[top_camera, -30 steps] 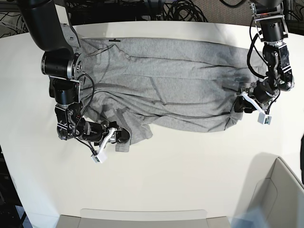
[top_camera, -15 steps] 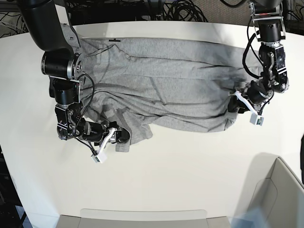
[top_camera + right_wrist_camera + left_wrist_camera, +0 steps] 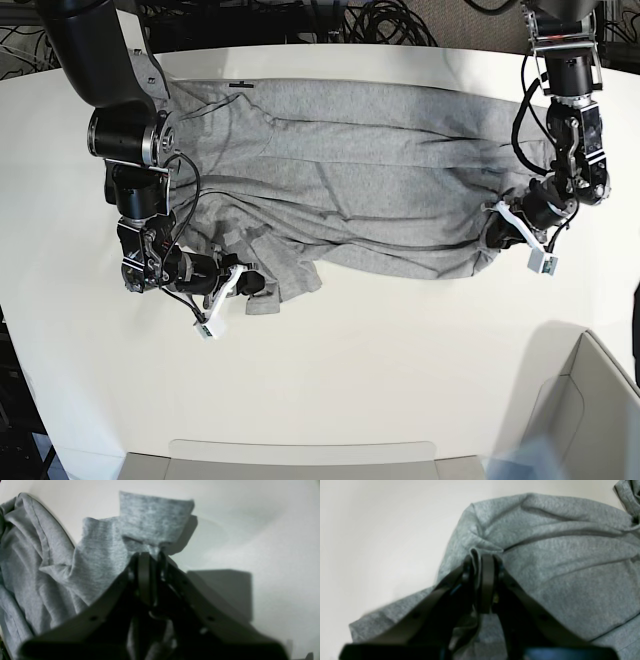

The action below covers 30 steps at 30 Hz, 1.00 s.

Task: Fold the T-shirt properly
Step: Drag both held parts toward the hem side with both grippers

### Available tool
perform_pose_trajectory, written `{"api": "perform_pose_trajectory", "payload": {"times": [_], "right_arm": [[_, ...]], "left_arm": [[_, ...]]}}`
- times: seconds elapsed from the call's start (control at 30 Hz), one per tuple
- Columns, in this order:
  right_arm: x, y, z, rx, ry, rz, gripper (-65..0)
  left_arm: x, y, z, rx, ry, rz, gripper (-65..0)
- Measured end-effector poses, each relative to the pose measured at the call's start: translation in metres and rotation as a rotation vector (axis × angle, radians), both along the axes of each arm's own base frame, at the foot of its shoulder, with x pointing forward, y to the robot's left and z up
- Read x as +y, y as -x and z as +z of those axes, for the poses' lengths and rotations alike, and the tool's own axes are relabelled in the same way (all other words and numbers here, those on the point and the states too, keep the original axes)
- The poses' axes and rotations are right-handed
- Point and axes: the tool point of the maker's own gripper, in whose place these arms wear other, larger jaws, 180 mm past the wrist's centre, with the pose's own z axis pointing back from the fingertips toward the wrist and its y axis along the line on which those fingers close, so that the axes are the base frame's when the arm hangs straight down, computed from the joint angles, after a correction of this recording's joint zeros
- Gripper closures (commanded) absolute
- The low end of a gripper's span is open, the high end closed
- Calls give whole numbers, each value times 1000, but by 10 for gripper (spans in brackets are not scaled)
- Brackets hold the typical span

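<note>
Having closed since a moment ago. Right gripper [image 3: 250, 284] now pinching the near corner of the T-shirt [image 3: 370, 180]; shirt lying spread across the white table [image 3: 380, 370]; left gripper [image 3: 497, 226] clamping its edge.

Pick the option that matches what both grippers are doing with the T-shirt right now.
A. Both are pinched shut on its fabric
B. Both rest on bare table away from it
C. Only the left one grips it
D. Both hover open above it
A: in each wrist view, grey cloth of the T-shirt is clamped between the closed jaws of the left gripper and the right gripper.
</note>
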Motion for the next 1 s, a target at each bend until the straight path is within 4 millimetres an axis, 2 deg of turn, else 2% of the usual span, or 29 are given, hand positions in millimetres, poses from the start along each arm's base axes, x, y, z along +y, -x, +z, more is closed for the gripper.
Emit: {"api": "perform_pose_trajectory", "payload": {"times": [0.13, 0.2, 0.27, 0.4, 0.6, 0.67, 0.83, 1.0], "right_arm": [[0, -2, 2, 1, 5, 5, 0], [0, -2, 3, 6, 23, 20, 0], [0, -4, 5, 6, 32, 29, 0], [-2, -10, 11, 2, 63, 48, 0], [-5, -35, 39, -55, 77, 44, 0], [-10, -42, 44, -66, 120, 40, 0], [-22, -63, 51, -125, 164, -59, 0], [-23, -67, 53, -137, 168, -81, 0]], "left_arm": [[0, -1, 1, -3, -1, -1, -18], [1, -8, 7, -16, -6, -2, -18], [3, -19, 19, -52, -5, 2, -18], [24, -38, 46, -117, -16, 51, -18], [42, -56, 72, -174, -35, 73, -18], [47, -62, 72, -169, -23, 90, -18], [62, -70, 54, -114, 27, 163, -18], [75, -84, 62, -177, 71, 221, -18]]}}
